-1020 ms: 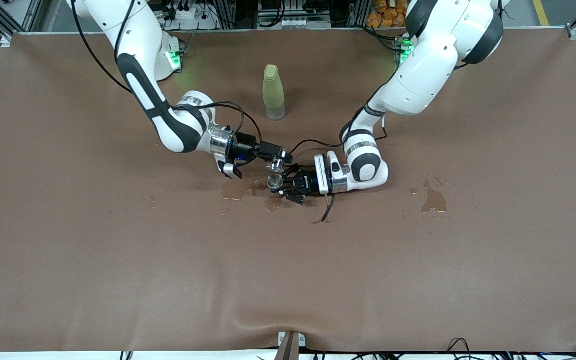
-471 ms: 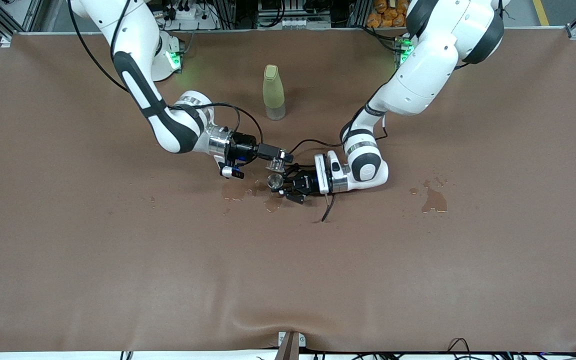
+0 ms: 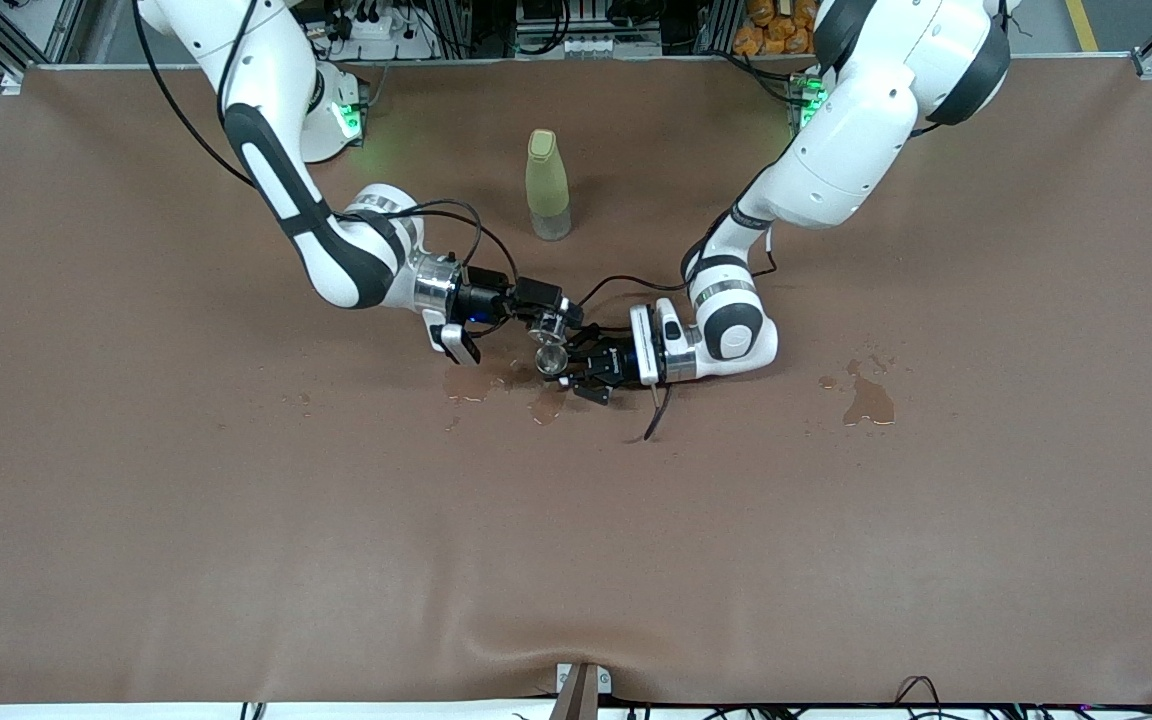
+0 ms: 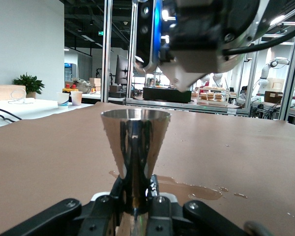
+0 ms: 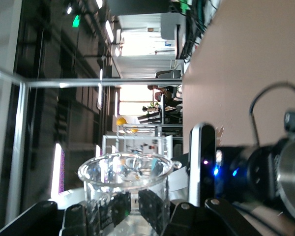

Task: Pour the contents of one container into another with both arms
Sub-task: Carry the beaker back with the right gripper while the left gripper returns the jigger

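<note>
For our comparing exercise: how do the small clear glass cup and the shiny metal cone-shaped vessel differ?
The clear glass cup is see-through with straight walls; the metal cone vessel is mirror-like and tapers to a narrow waist. The right gripper tips the cup; the left gripper holds the vessel upright. Both are small and gripped.

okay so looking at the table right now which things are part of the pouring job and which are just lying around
In the job:
- glass cup, tipped on its side in the shut right gripper
- metal cone cup, upright in the shut left gripper, just below the glass cup

Lying about:
- yellow-green bottle, standing nearer the arm bases
- spilled puddles on the brown table
</note>
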`<state>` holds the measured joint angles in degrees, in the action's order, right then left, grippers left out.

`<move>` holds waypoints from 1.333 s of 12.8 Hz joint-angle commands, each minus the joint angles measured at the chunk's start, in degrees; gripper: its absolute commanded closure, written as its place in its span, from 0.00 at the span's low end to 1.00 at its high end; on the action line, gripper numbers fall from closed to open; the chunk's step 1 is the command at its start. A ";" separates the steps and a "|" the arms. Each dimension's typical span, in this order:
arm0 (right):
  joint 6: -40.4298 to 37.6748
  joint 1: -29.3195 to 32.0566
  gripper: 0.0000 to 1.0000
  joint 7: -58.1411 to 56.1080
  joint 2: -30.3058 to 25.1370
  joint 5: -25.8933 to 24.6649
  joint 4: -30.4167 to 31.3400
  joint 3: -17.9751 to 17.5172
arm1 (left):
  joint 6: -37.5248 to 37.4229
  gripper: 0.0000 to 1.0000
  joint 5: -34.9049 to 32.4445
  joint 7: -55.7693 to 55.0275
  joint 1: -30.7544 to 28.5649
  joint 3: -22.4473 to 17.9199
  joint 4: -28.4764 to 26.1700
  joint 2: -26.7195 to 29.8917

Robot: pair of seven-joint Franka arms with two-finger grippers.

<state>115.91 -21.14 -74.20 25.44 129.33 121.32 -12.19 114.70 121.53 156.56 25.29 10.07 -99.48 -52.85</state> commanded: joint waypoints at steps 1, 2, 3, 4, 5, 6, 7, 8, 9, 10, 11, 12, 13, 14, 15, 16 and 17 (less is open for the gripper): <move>0.02 4.17 1.00 -10.32 -4.07 -6.26 2.42 0.50 | -0.44 1.00 1.87 4.55 -1.82 0.74 -2.57 2.05; -0.07 6.35 1.00 -14.18 -4.77 -10.38 2.51 1.28 | -0.36 1.00 1.78 4.11 -2.69 0.74 -2.39 2.23; -0.33 8.64 1.00 -16.57 -5.48 -14.86 2.51 1.55 | -0.36 1.00 1.78 3.75 -3.66 0.74 -2.39 2.32; -0.68 10.92 1.00 -18.68 -6.09 -19.86 2.51 2.34 | -0.27 1.00 1.08 3.06 -4.97 0.65 -2.39 2.93; -2.34 13.30 1.00 -21.05 -6.36 -24.26 2.51 2.87 | -0.18 1.00 0.47 2.18 -5.94 0.39 -2.56 3.28; -5.75 15.84 1.00 -22.90 -6.36 -27.87 2.51 3.83 | -0.18 1.00 -2.24 0.86 -7.61 0.30 -2.57 3.81; -9.87 18.13 1.00 -24.75 -6.28 -32.26 2.43 5.41 | -0.18 1.00 -6.62 -1.76 -9.97 0.30 -2.48 4.25; -13.22 20.07 1.00 -26.07 -6.19 -36.65 2.25 6.99 | -0.18 1.00 -11.18 -4.40 -12.43 0.39 -2.65 5.29; -16.65 21.74 1.00 -27.74 -6.19 -41.48 1.99 8.74 | -0.35 1.00 -15.67 -5.90 -15.59 0.56 -3.18 6.09; -19.64 22.89 1.00 -29.76 -5.93 -45.19 1.46 11.02 | -0.62 1.00 -18.93 -5.22 -19.02 0.83 -4.40 6.44; -22.02 24.03 1.00 -31.95 -5.84 -48.27 0.85 12.87 | -3.66 1.00 -22.44 -5.30 -22.18 0.91 -5.11 6.62; -24.04 25.35 1.00 -34.15 -5.66 -51.17 0.15 14.55 | -8.39 1.00 -27.70 -6.08 -26.30 0.74 -5.11 6.54; -25.63 26.32 1.00 -36.09 -5.57 -53.81 -0.29 15.69 | -10.96 1.00 -33.84 -7.66 -30.52 0.83 -5.11 6.62; -26.69 27.11 1.00 -38.89 -5.31 -55.92 -0.82 16.49 | -12.47 1.00 -39.47 -10.20 -34.48 0.91 -5.11 7.41; -26.88 28.25 1.00 -42.75 -4.44 -56.73 -1.43 16.84 | -14.14 1.00 -43.45 -11.18 -37.39 0.92 -5.11 7.68; -26.88 29.48 1.00 -45.92 -3.82 -57.17 -1.79 17.11 | -15.72 1.00 -45.23 -11.10 -39.77 0.92 -5.03 7.50; -26.88 30.36 1.00 -49.08 -3.12 -58.92 -2.23 17.29 | -17.04 1.00 -46.90 -11.10 -41.53 0.83 -4.94 7.42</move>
<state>89.97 7.25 -118.12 20.92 73.33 120.70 5.29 99.49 77.48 146.47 -13.83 10.17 -102.52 -47.58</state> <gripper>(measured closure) 0.833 0.789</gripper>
